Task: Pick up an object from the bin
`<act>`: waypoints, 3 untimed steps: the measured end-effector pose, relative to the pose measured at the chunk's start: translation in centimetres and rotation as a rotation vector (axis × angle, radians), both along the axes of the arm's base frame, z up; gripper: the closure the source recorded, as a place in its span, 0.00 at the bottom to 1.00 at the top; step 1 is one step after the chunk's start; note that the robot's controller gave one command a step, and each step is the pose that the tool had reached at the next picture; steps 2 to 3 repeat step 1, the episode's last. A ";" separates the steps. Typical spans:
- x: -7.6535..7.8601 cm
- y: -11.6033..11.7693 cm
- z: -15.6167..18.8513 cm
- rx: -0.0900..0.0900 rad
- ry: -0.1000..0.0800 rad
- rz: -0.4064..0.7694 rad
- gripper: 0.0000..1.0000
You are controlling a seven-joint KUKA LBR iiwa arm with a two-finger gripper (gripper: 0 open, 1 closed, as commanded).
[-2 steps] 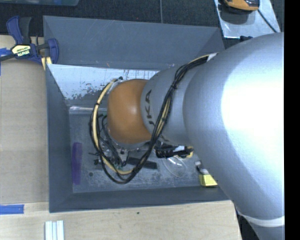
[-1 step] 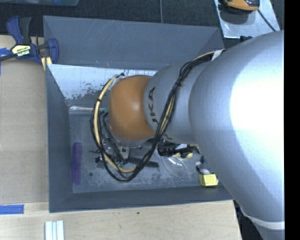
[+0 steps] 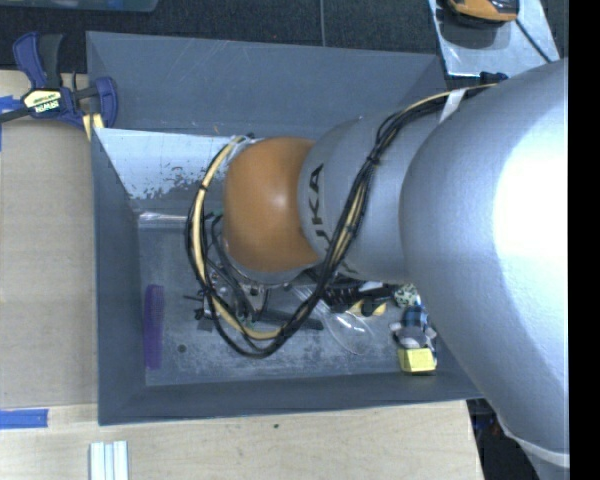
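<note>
My gripper [image 3: 238,300] sits low over the middle of the bin floor, mostly covered by the orange dome and looped cables. A purple stick [image 3: 153,325] lies lengthwise by the left wall, a short way left of the gripper. Just right of the gripper lies a clear plastic piece [image 3: 348,330] beside a small yellow item [image 3: 376,308]. Whether anything is held is hidden.
In the front right corner lie a yellow block [image 3: 417,360], a small blue thing [image 3: 412,319] and a white speckled item [image 3: 406,295]. The big grey arm covers the bin's right side. Dark specks are scattered across the floor and the back left slope.
</note>
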State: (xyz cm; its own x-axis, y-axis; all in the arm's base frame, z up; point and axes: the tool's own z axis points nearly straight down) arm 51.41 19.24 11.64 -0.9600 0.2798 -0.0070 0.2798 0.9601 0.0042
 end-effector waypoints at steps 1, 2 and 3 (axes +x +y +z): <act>0.1 0.0 2.3 0.002 -0.006 0.000 1.00; 0.1 0.0 2.3 0.002 -0.006 0.000 1.00; 0.1 0.0 2.3 0.002 -0.006 0.000 1.00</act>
